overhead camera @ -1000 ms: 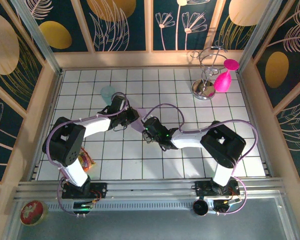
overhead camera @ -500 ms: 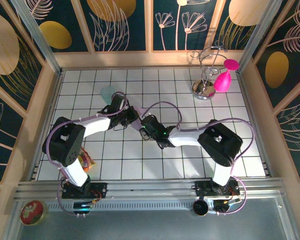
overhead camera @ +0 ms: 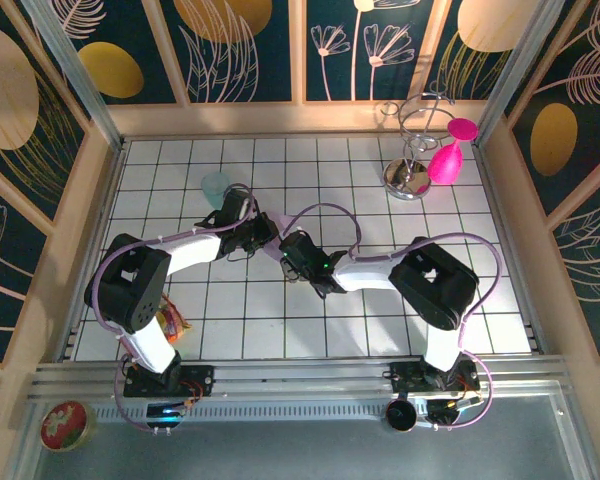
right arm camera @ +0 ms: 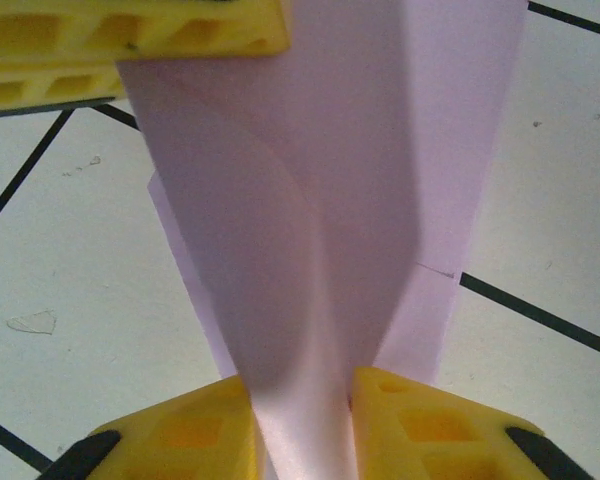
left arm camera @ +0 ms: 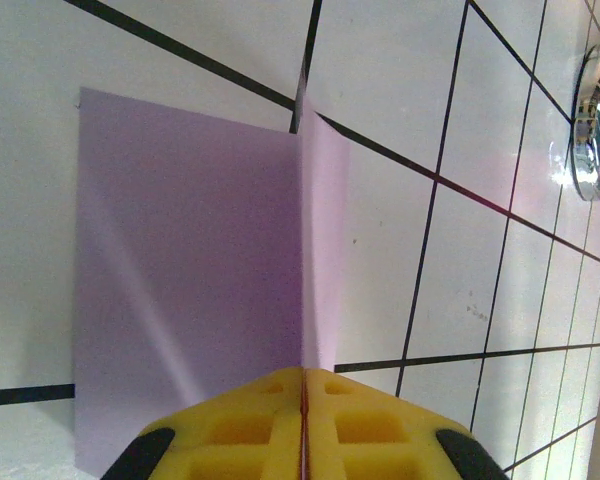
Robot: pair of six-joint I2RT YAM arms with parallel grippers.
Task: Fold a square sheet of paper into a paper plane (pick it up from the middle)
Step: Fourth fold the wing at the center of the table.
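One desk (overhead camera: 380,330): white tiles with dark grid lines. In the top view a wire stand (overhead camera: 412,150) is at 1 o'clock, a teal cup (overhead camera: 216,184) at 10 o'clock, and the work is near the centre.
Two arms: they reach in from 7 and 5 o'clock, and their tips meet over the middle tiles.
Sheet (left arm camera: 180,280): plain lilac. One half lies flat on the desk, and the midline is drawn up into a standing ridge between both tools.
Left tool (left arm camera: 302,385): yellow pads pressed together on the ridge, with no gap to see.
Right tool (right arm camera: 300,390): closing on the ridge's other end, with a bunched, curved strip of paper filling the space between the pads.
Progress: this looks like an early stage. The sheet is gripped along its middle and the centre crease is forming. No sharp crease, nose corners or wings are to be seen, so most of the folding seems to be left.
Writing: none readable. The sheet is blank, and a round tin (overhead camera: 64,424) at 7 o'clock is too small to make out.
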